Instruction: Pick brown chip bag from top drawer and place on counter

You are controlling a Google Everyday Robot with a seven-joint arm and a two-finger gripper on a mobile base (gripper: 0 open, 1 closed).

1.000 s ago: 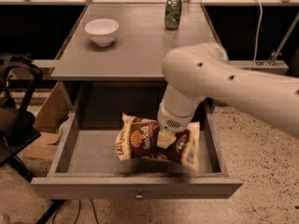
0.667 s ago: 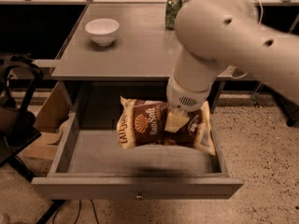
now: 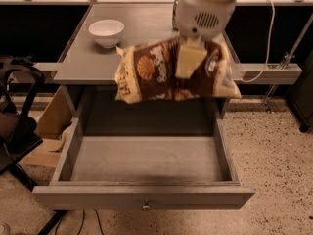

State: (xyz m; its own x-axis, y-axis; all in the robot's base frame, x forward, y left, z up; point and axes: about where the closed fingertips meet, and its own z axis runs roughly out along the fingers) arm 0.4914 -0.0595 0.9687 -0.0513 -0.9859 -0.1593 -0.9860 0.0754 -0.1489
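The brown chip bag (image 3: 156,72), dark brown with cream-yellow edges and white lettering, hangs in the air above the front edge of the counter (image 3: 88,58). My gripper (image 3: 190,60) is shut on the bag near its middle and holds it from above; the white arm rises out of the top of the view. The top drawer (image 3: 146,158) is pulled fully open below, with its flat front panel and small round knob (image 3: 145,207) toward me. Its inside shows only bare grey floor.
A white bowl (image 3: 106,32) stands on the counter at the back left. A green can (image 3: 174,14) is mostly hidden behind the arm at the back. A dark chair (image 3: 17,126) and a cardboard box (image 3: 51,131) stand left of the cabinet. A cable hangs at the right.
The bag has been lifted out of the drawer, up to counter height. The arm rose and moved back with it.
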